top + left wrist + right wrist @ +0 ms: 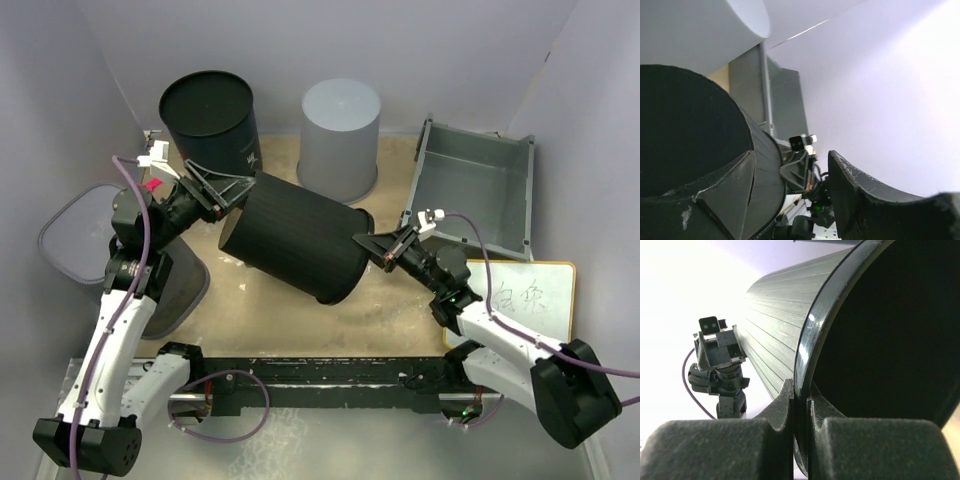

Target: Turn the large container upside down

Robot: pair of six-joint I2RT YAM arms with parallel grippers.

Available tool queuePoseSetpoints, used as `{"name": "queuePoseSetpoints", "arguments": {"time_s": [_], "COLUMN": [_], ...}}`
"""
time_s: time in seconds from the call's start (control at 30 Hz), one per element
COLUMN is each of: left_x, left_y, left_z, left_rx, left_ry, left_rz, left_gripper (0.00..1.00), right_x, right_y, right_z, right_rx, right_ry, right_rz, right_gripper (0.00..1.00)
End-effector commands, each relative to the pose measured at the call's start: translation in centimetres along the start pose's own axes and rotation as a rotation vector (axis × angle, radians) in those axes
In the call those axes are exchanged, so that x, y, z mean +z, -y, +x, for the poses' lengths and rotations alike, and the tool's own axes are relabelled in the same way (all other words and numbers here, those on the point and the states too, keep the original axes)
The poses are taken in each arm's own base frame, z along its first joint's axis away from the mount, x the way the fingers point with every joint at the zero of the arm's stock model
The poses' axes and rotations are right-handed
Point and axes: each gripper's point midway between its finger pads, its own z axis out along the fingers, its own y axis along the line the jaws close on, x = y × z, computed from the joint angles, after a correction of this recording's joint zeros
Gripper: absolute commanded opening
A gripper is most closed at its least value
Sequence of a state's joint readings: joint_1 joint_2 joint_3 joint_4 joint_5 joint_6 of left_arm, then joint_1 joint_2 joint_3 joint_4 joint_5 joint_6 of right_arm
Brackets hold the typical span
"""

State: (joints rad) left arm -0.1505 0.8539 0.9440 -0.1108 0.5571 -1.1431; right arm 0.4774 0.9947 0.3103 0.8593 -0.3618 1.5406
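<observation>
Shows the large container (300,245) tipped on its side over the middle of the surface (400,310), right gripper (800,390) clamped on its open rim, left gripper (238,195) half open against its base; looks light, stiff and smooth-walled, hence favours grasping the thin rim.

The large container (300,240) looks like matt black plastic, finely ribbed, with a glossy rim.

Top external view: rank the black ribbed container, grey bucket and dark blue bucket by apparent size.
1. black ribbed container, clearly largest.
2 and 3 unranked: grey bucket and dark blue bucket look about alike, the blue one partly hidden by the left arm.
</observation>
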Motion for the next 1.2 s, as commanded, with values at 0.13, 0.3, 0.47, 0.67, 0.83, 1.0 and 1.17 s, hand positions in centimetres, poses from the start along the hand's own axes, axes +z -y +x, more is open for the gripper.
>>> {"name": "queuePoseSetpoints", "arguments": {"time_s": [0.13, 0.3, 0.47, 0.67, 0.83, 1.0, 1.17], "left_x": [-2.4, -2.1, -1.8, -1.6, -1.4, -1.2, -0.8], "left_y": [7.5, 7.3, 7.2, 7.1, 6.7, 6.5, 6.3], "left_z": [3.7, 4.0, 4.5, 5.1, 5.5, 5.6, 5.7], "left_rx": [-0.035, -0.073, -0.078, -0.079, -0.075, -0.067, -0.062], "left_ry": [-0.228, -0.226, -0.234, -0.239, -0.244, -0.246, -0.252], "left_rz": [0.29, 0.316, 0.319, 0.318, 0.306, 0.301, 0.295], "left_gripper": [0.56, 0.56, 0.56, 0.56, 0.56, 0.56, 0.56], "right_x": [-1.2, -2.3, -3.2, -4.0, -4.6, -4.5, -4.3], "right_y": [2.5, 6.0, 8.5, 10.5, 11.8, 12.1, 13.0], "right_z": [7.5, 8.5, 9.3, 9.9, 10.1, 9.9, 9.8], "right_rx": [0.007, 0.029, 0.043, 0.061, 0.071, 0.066, 0.039], "right_ry": [-0.25, -0.276, -0.303, -0.329, -0.328, -0.312, -0.319], "right_rz": [0.009, 0.079, 0.136, 0.187, 0.228, 0.232, 0.292], "right_gripper": [0.08, 0.12, 0.22, 0.49, 0.53, 0.59, 0.61]}}
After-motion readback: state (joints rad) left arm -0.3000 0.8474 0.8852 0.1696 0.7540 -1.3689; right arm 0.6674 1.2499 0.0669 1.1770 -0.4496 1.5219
